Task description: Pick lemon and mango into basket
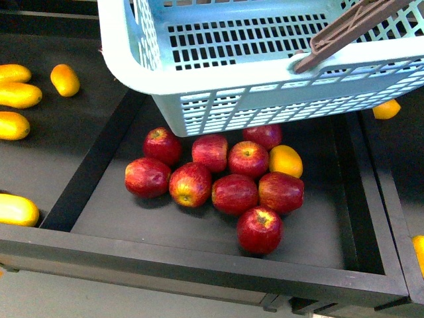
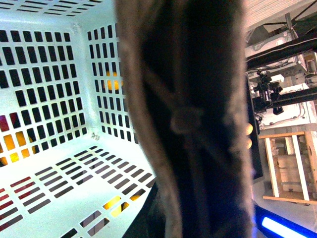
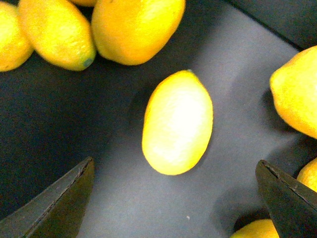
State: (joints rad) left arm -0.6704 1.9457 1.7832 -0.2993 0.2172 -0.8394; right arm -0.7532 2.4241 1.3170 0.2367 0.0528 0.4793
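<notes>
The pale blue basket [image 1: 218,73] hangs lifted above the black bins, its brown handle [image 1: 351,30] raised at the upper right. In the left wrist view the handle [image 2: 188,119] fills the middle as a blurred brown bar with my left gripper shut on it. The gripper's fingers are hidden, and the basket's slotted inside [image 2: 49,99] holds no fruit. A bright yellow lemon [image 3: 177,123] lies on the dark bin floor just ahead of my open right gripper [image 3: 173,198], untouched. Elongated orange-yellow fruits that look like mangoes [image 1: 20,95] lie in the left bin.
Several red apples [image 1: 233,192] and one orange fruit [image 1: 285,161] fill the middle bin under the basket. More yellow fruits [image 3: 133,29] crowd round the lemon. Raised black dividers [image 1: 99,152] separate the bins. A yellow fruit [image 1: 386,109] shows in the right bin.
</notes>
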